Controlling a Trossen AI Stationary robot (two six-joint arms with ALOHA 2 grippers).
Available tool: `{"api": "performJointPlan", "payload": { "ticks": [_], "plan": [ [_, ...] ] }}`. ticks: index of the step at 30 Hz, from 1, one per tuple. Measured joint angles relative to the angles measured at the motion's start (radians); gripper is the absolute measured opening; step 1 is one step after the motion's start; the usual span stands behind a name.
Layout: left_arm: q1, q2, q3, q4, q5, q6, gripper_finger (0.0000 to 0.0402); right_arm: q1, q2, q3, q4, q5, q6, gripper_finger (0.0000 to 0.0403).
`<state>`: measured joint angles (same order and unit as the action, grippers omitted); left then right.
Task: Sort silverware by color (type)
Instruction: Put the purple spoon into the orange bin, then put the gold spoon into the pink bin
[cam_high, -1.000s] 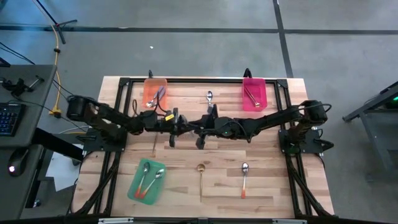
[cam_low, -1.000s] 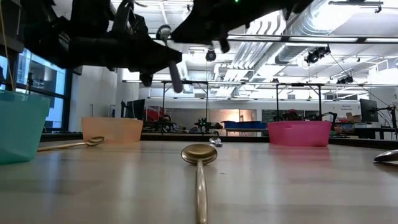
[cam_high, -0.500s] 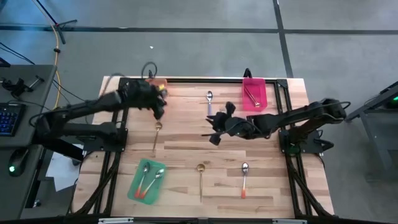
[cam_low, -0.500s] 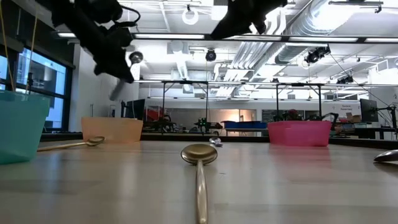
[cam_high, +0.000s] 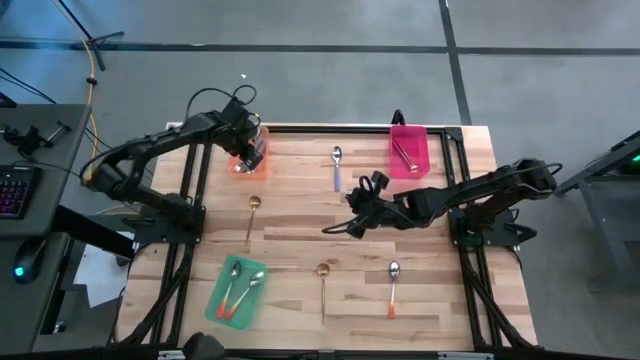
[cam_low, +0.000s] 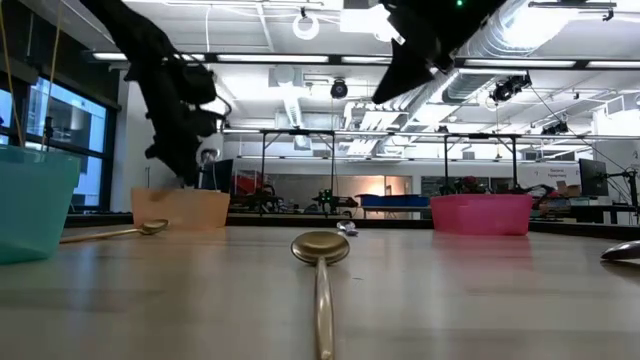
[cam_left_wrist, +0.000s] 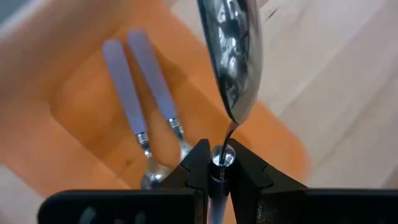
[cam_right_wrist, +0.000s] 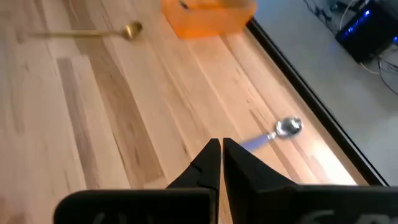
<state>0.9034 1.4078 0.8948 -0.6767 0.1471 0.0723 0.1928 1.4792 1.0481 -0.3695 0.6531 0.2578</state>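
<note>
Left gripper (cam_left_wrist: 219, 163) is over the orange tray (cam_high: 247, 163) in the upper left of the high view, fingers pinched tight on the neck of a spoon (cam_left_wrist: 230, 56), bowl pointing away from the wrist. Handle colour is hidden in the grip, so I can't confirm it matches.

Risks:
- Grip is on a thin, smooth metal neck, so the spoon could pivot or slip and land on the rim or the table.
- Tray is small and shallow. Released off-centre, the spoon may bounce out, or knock the 2 purple-handled spoons (cam_left_wrist: 138, 93) already lying inside.

Right gripper (cam_right_wrist: 221, 152) hangs over mid-table in the high view, fingers fully closed and holding nothing. A purple-handled spoon (cam_right_wrist: 273, 134) lies just ahead of it. It can't grasp while closed, and coming down like that would only shove the spoon.

Materials: glossy mirror-finish spoon bowls, matte flat handles, translucent plastic trays with low walls, pale striped wooden tabletop (cam_high: 300, 235). A gold spoon (cam_high: 323, 285) lies lower centre, still loose.
</note>
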Motion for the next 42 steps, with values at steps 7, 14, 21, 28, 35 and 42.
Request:
{"api": "performJointPlan", "payload": {
  "ticks": [7,14,21,28,35,42],
  "plan": [
    [0.022,0.086,0.0,0.069,-0.003,0.009,0.004,0.0,0.0,0.0,-0.011,0.0,0.004,0.0],
    [0.021,0.065,0.0,0.087,-0.003,0.016,0.0068,-0.004,0.0,-0.114,0.217,-0.061,-0.048,0.0],
    [0.009,-0.048,0.0,0.069,-0.017,0.043,0.0091,-0.01,0.001,-0.317,0.605,-0.176,-0.081,0.0],
    [-0.086,-0.21,0.001,0.0,-0.08,-0.026,0.0078,-0.01,0.001,-0.376,0.673,-0.192,-0.054,0.0],
    [-0.274,-0.314,0.001,-0.185,-0.078,-0.182,0.0053,-0.009,0.001,-0.377,0.668,-0.193,-0.054,0.0],
    [-0.6,-0.353,0.001,-0.301,-0.155,-0.46,0.0076,0.008,0.001,-0.377,0.664,-0.193,-0.056,0.0]
  ]
}}
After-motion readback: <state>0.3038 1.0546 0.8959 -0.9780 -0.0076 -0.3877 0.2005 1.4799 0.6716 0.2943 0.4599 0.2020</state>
